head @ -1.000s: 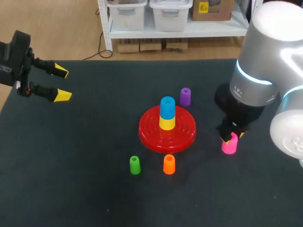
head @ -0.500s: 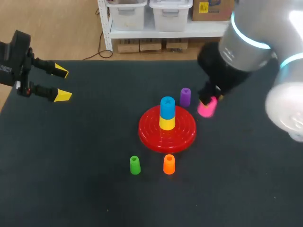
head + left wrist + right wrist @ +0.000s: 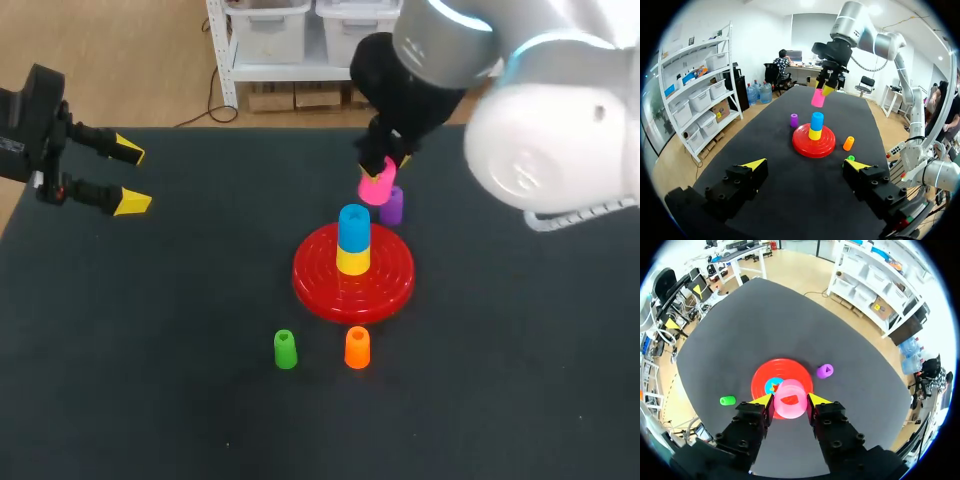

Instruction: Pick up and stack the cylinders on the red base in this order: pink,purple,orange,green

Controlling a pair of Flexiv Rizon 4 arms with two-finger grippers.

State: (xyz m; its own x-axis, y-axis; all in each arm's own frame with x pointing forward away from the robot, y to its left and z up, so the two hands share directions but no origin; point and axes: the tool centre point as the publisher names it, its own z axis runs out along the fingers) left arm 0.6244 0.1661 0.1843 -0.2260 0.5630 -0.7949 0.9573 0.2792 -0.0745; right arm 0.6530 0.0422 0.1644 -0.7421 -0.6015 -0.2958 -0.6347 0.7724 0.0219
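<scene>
**Pink cylinder aloft beside the stack**

Left claw [image 3: 130,178] hangs wide and empty over the worktop [image 3: 150,400]; green cylinder [image 3: 285,349] and orange cylinder [image 3: 357,347] stand near the red base [image 3: 310,278]; right claw [image 3: 790,399] grips the pink cylinder [image 3: 376,186] by its sides, in the air just above the blue piece [image 3: 353,226], with the purple cylinder [image 3: 393,207] close by; the pink one looks light, stiff and smooth, so a mid-side hold suits.

Nothing legible noted: no text, number, label or sign can be read on the surface [image 3: 150,400], the red base [image 3: 315,280] or the pink cylinder [image 3: 376,186].
</scene>
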